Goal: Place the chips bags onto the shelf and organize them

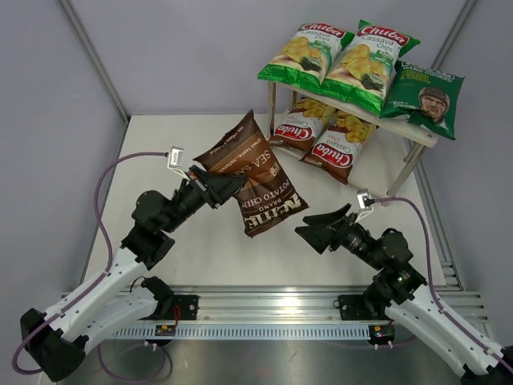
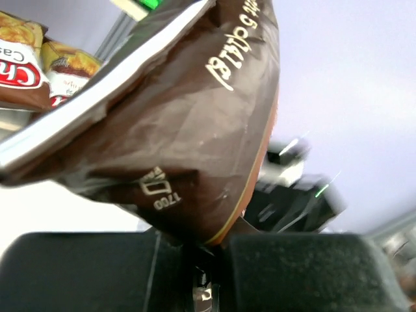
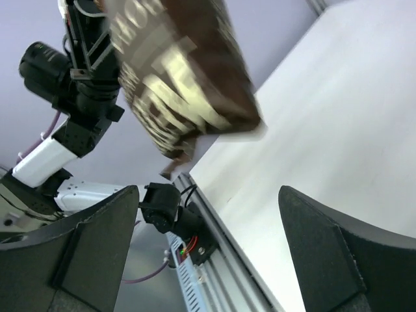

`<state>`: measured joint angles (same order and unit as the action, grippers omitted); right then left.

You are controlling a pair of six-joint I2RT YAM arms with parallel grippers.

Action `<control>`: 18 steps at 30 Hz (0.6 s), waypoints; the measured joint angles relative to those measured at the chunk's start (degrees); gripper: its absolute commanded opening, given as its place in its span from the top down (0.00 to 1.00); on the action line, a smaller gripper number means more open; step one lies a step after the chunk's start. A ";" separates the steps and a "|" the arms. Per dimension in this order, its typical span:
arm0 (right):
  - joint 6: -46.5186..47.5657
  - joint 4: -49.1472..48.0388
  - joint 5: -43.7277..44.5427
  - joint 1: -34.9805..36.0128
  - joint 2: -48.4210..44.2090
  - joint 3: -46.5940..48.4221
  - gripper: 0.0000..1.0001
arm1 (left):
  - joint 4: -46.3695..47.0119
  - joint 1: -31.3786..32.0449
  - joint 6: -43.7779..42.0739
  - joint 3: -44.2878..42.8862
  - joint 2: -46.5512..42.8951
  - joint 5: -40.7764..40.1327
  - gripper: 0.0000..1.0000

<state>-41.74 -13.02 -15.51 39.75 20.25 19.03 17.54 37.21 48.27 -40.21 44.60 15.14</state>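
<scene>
My left gripper (image 1: 223, 186) is shut on the left edge of the dark brown Kettle bag (image 1: 258, 178) and holds it in the air over the table's middle; the bag (image 2: 188, 123) fills the left wrist view and shows at the top of the right wrist view (image 3: 182, 71). My right gripper (image 1: 322, 227) is open and empty, just right of the bag's lower corner. The shelf (image 1: 417, 132) stands at the back right. Two green Chuba bags (image 1: 309, 52) (image 1: 370, 64) and the dark green portrait bag (image 1: 425, 98) lie on its top board. Two brown-red Chuba bags (image 1: 300, 124) (image 1: 343, 146) lie on the lower board.
The white table top (image 1: 192, 257) runs to a metal rail (image 1: 264, 309) at the near edge. Grey walls close in the left and back. The shelf's front legs (image 1: 407, 168) stand on the table to the right of the hanging bag.
</scene>
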 measured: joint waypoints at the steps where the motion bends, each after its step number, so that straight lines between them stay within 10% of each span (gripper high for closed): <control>1: -2.10 -2.08 0.50 0.00 -0.33 -2.34 0.02 | 2.86 0.00 2.67 1.79 0.02 -1.51 0.94; 18: -18.80 -44.76 4.07 0.52 29.22 -6.34 0.08 | 36.13 6.38 30.01 10.36 16.79 -12.50 0.98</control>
<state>-60.53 -57.78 -11.44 40.27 49.47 12.69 53.67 43.59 78.28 -29.85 61.39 2.63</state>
